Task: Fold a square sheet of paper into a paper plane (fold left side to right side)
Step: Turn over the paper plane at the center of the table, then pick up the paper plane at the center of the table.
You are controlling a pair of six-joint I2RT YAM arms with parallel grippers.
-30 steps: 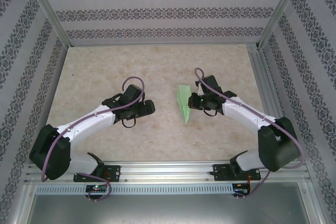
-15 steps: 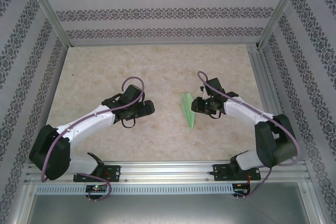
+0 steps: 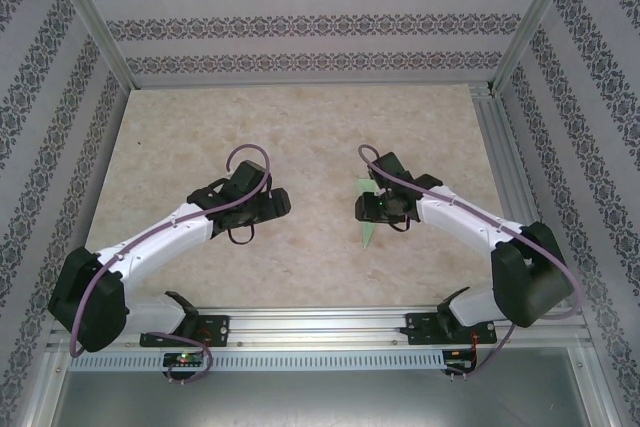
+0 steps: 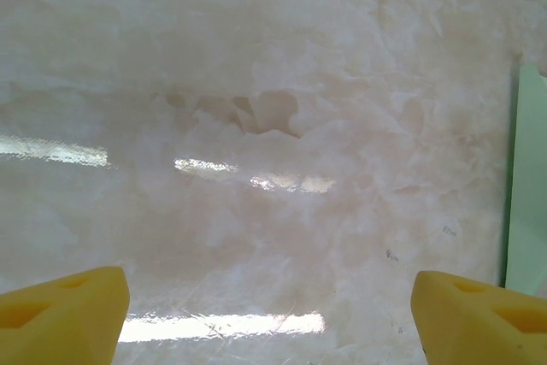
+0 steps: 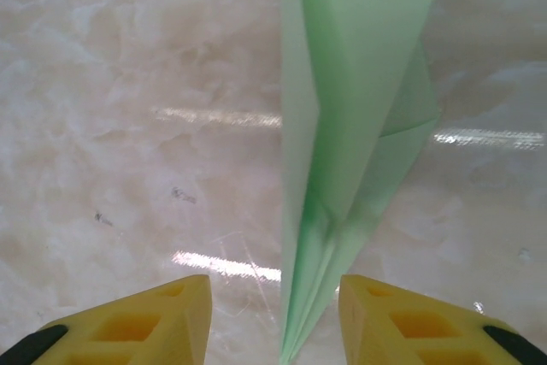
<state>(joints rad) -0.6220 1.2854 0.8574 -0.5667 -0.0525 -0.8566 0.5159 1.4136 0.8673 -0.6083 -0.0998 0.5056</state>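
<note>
The pale green paper plane (image 3: 368, 219) is a slim pointed wedge on the marble table, right of centre, its tip toward the near edge. In the right wrist view the plane (image 5: 359, 126) stands between my yellow fingers with a gap on each side, its layers splayed. My right gripper (image 3: 362, 207) (image 5: 275, 284) is open around it, touching nothing. My left gripper (image 3: 283, 204) (image 4: 270, 275) is open over bare table to the left, and the plane's edge (image 4: 530, 185) shows at the right side of its view.
The marble tabletop (image 3: 200, 137) is bounded by patterned walls and an aluminium frame rail (image 3: 500, 167) on the right. Both arm bases sit on the near rail (image 3: 320, 327).
My right gripper has opened and let go of the plane, shifting slightly toward the near edge. The plane now looks narrower and more upright. The left arm has barely moved.
</note>
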